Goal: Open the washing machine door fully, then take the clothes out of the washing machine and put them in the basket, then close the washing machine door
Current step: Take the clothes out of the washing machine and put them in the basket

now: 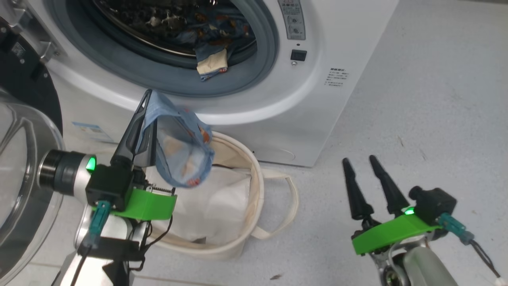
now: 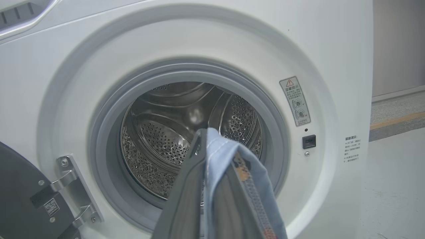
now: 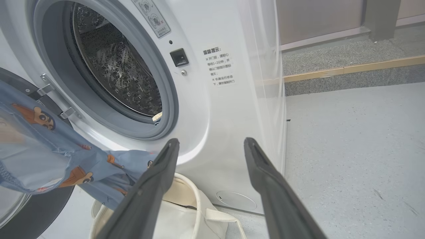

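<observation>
Head view is showing the clothes (image 1: pixel 183 153) hanging lengthwise down from the tips of the left gripper (image 1: pixel 147 95), their lower end dangling above the basket (image 1: pixel 256 171) in front of the washing machine (image 1: pixel 313 107). Its fingers are pinching shut on the fabric; the right gripper (image 1: pixel 360 159) is standing spread wide, holding nothing, over the floor (image 1: pixel 416 99)

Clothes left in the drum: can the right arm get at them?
Probably yes: the washing machine door stands open, the right gripper is open and empty, and nothing blocks its way to the clothes.
</observation>
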Tool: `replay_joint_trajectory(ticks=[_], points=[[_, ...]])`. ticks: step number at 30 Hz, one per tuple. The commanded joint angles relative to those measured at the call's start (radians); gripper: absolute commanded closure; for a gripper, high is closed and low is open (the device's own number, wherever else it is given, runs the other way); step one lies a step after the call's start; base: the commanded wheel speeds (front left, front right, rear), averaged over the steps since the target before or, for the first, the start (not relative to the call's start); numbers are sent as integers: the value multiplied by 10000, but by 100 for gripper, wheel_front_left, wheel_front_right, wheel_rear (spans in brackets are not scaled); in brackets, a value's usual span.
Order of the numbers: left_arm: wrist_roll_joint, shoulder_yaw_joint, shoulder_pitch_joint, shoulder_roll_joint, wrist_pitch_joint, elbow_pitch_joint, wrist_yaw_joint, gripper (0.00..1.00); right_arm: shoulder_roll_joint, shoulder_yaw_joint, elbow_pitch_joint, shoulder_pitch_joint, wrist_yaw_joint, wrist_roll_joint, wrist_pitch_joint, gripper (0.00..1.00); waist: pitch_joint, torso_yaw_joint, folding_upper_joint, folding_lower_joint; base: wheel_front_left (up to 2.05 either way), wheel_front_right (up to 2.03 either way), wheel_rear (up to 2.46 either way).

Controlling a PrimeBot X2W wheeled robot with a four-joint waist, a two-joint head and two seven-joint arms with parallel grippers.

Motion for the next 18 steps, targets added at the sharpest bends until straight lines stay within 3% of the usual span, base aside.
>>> replay_joint_trajectory(ticks=[1,9,18], points=[[34,343,-85,301,-34,-267,-9,100,20,69,-345,-221,2,-89,-122,0,111,-13,-1,1,0,0,0],[60,89,-82,231,-34,67,-63,100,20,-82,-282,-406,2,-196,-122,0,543,10,-1,1,0,0,0],[-92,-105,-476,76,-34,2665,-246,100,20,93,-362,-758,2,-216,-122,0,1091,-196,-1,1,0,0,0]])
